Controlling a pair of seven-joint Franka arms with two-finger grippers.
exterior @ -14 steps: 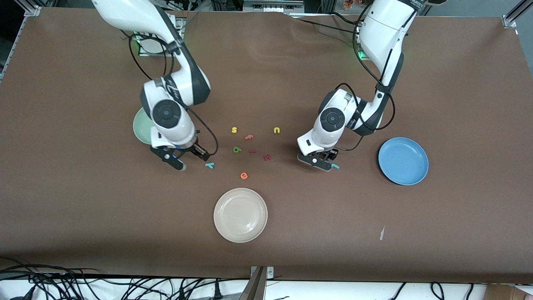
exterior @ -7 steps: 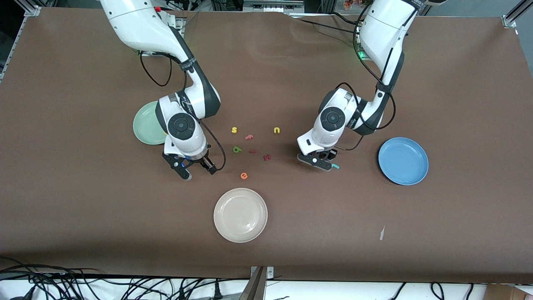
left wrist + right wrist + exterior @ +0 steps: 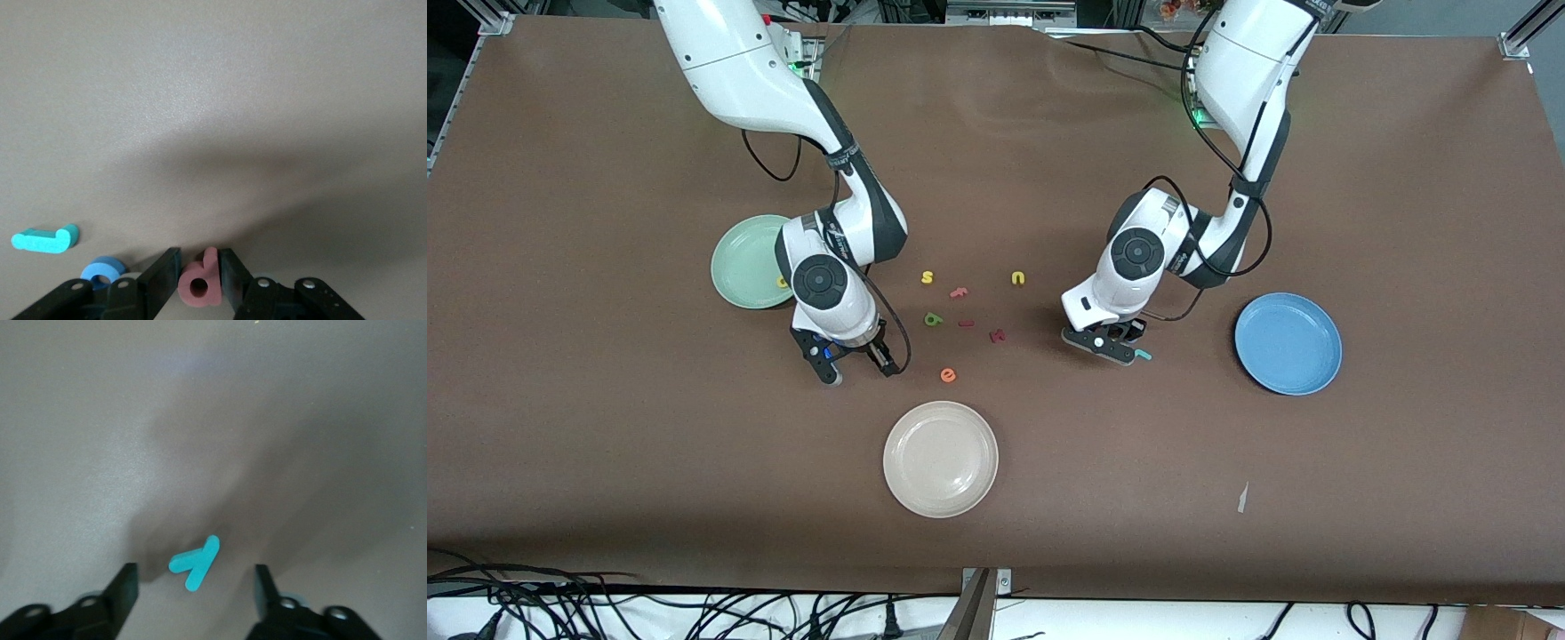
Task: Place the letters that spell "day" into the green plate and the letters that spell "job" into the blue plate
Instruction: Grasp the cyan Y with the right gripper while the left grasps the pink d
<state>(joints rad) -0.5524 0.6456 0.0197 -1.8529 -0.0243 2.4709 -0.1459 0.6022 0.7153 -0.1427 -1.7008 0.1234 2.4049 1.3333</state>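
From the front, the brown cloth-covered surface [image 3: 1405,178] carries a round cream-white plate [image 3: 940,459] near the camera edge, and everything else lies farther from the camera than it. The round pale mint-green plate [image 3: 740,258] sits toward the right arm's end, with the yellow foam "d" [image 3: 783,283] inside its rim. The round bright blue plate [image 3: 1288,343] sits toward the left arm's end. Loose between them are a dark green foam "a" [image 3: 933,318], an orange foam "e" [image 3: 948,375], a yellow "s" [image 3: 927,277], a yellow "u" [image 3: 1018,278] and small dark red letters [image 3: 998,335]. The right claw [image 3: 860,366] is low over the surface just past the cream plate's rim. The left claw [image 3: 1116,347] is low too, with a teal hooked foam "j" [image 3: 1143,356] just beside it. Black cables [image 3: 605,613] trail along the camera-side edge, and metal frame posts stand at the corners.

In the left wrist view, the left claw [image 3: 198,255] is pinched onto the pinkish-red foam "b" [image 3: 200,285]. Its fingers [image 3: 163,267] press both flanks, and the stem points away from the wrist. The blue foam ring "o" [image 3: 103,271] lies just beside one finger. The "j" [image 3: 45,239] lies flat, its long axis crosswise and its hooked end toward the ring.

In the right wrist view, the right claw [image 3: 195,570] gapes wide and holds nothing. The teal foam "y" [image 3: 195,561] lies flat between its fingers [image 3: 123,587], touching neither, with its long stroke slanted.
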